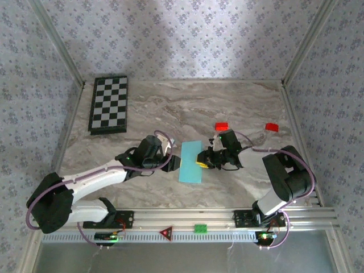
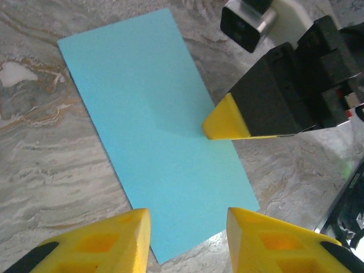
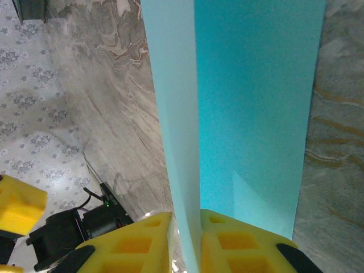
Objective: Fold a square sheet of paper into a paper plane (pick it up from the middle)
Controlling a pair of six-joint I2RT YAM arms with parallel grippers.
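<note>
Soft, even light falls from overhead, with a pale glow on the rear wall (image 1: 170, 34). Just under the right tool (image 2: 217, 128) a faint shadow lies on the paper (image 2: 153, 114). Its yellow fingertips (image 3: 142, 244), nearest the lens, look soft; the bench (image 1: 170, 108) beyond is sharp.

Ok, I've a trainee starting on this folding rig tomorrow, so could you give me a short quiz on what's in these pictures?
1. True or false: the blue paper is already a pointed dart.
2. Fill in: the left hand sits by the paper's edge with its jaws ___.
3. Which pinches the paper's edge? A) the left hand B) the right hand C) neither hand

Key:
1. False. It is a folded rectangle.
2. Open.
3. B.
</note>
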